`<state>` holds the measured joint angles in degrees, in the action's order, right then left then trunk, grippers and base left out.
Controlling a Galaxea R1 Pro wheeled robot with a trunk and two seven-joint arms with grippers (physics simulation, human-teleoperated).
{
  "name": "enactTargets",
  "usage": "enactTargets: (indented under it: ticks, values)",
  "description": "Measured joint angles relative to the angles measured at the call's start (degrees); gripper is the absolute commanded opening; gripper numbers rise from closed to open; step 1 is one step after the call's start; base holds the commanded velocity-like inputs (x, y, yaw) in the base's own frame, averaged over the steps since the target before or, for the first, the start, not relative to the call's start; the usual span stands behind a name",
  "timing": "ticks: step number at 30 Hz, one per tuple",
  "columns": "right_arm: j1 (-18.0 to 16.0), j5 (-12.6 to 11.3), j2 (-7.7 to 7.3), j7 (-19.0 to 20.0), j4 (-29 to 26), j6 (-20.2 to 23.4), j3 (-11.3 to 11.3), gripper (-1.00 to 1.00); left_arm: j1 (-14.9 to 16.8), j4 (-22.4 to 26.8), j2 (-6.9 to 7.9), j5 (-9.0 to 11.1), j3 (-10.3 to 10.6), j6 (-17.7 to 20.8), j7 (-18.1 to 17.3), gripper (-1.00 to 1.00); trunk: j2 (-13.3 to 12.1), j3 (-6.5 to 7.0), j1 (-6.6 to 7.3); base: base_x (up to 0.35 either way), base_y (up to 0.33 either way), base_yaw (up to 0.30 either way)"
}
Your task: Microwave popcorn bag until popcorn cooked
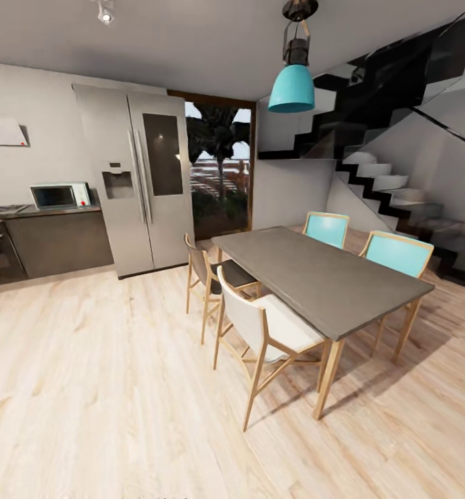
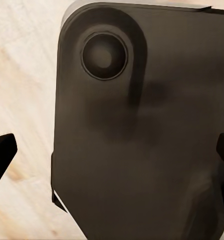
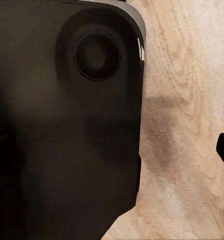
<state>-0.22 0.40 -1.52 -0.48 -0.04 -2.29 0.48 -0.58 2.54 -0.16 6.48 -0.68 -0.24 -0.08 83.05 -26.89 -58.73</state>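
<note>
Wood floor (image 1: 121, 388) nearest; microwave (image 1: 59, 195) on countertop (image 1: 45, 211) far off.

Open kitchen and dining room, wood floor.
A small pale microwave (image 1: 59, 195) sits on the grey countertop (image 1: 24, 213) at left, beside a tall steel fridge (image 1: 136, 181); grey dining table (image 1: 319, 279) right.

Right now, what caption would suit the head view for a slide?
Across the wood floor: microwave on the far countertop, beside a steel fridge.
</note>
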Motion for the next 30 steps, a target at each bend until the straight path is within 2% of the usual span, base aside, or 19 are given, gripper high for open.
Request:
enactTargets:
  ticks: [30]
  values:
    - [0.0,0.0,-0.06,0.0,0.0,0.0,0.0,1.00,0.0,0.0,0.00,0.0,0.0,0.0,0.0,1.00,0.0,0.00,0.00,0.000,0.000,0.270]
